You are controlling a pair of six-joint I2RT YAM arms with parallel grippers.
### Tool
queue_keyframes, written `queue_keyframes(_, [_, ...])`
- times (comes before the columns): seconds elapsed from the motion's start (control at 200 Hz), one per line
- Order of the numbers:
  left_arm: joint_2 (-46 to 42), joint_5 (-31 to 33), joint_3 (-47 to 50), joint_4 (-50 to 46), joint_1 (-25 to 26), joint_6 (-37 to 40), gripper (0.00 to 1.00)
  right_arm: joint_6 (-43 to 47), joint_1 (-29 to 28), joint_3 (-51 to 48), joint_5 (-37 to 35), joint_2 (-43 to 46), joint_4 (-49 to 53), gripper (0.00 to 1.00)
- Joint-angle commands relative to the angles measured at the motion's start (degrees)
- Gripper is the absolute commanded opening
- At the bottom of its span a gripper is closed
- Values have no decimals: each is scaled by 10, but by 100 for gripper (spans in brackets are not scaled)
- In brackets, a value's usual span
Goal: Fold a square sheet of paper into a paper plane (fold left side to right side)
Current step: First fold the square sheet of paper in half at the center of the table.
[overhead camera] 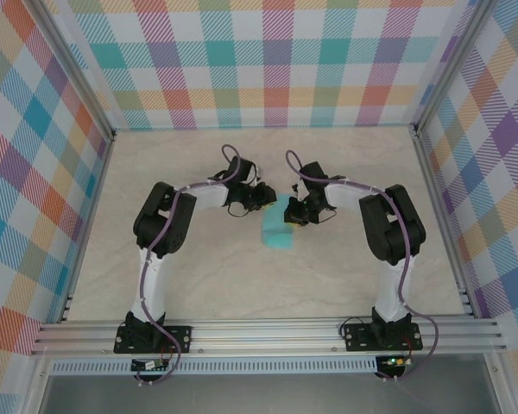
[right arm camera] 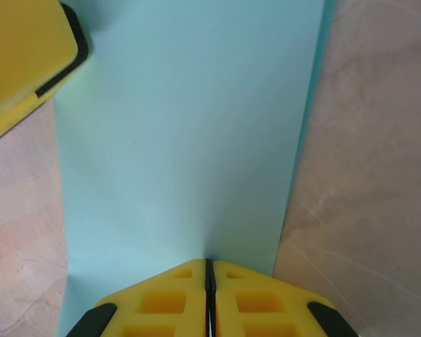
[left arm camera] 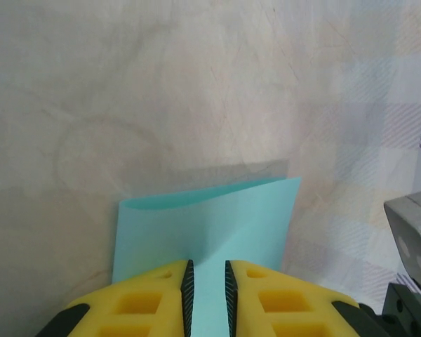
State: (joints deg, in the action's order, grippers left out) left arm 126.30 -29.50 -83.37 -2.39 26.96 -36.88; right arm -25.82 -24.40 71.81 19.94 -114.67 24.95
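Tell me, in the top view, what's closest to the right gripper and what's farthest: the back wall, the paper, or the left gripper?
1. paper, at the right gripper's fingertips
2. left gripper, just to its left
3. back wall, far beyond the table

Matt yellow plastic right gripper (right arm camera: 209,263), smooth matt turquoise square sheet of paper (right arm camera: 182,140) ahead of it, smooth stone-look tabletop (right arm camera: 365,175) either side

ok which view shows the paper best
Left wrist: the paper shows its full width and far edge, with the top layer slightly lifted. Right wrist has it close up but cropped at top and bottom. Top external gives just a small, partly covered turquoise patch.
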Motion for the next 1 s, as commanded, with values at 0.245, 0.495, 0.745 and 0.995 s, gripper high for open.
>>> queue_keyframes(0.245, [53, 80, -81, -32, -11, 12, 24, 15, -2, -21, -83, -50, 65, 10])
queue_keyframes(0.495, [38, 70, -63, -23, -21, 24, 25, 12, -2, -22, -69, -49, 58, 10])
queue_keyframes(0.745, [-82, 71, -25, -45, -22, 81, 30, 6, -2, -25, -60, -43, 47, 10])
queue_keyframes(0.995, [-138, 19, 75, 2, 22, 57, 30, 2, -3, -26, -54, -38, 40, 10])
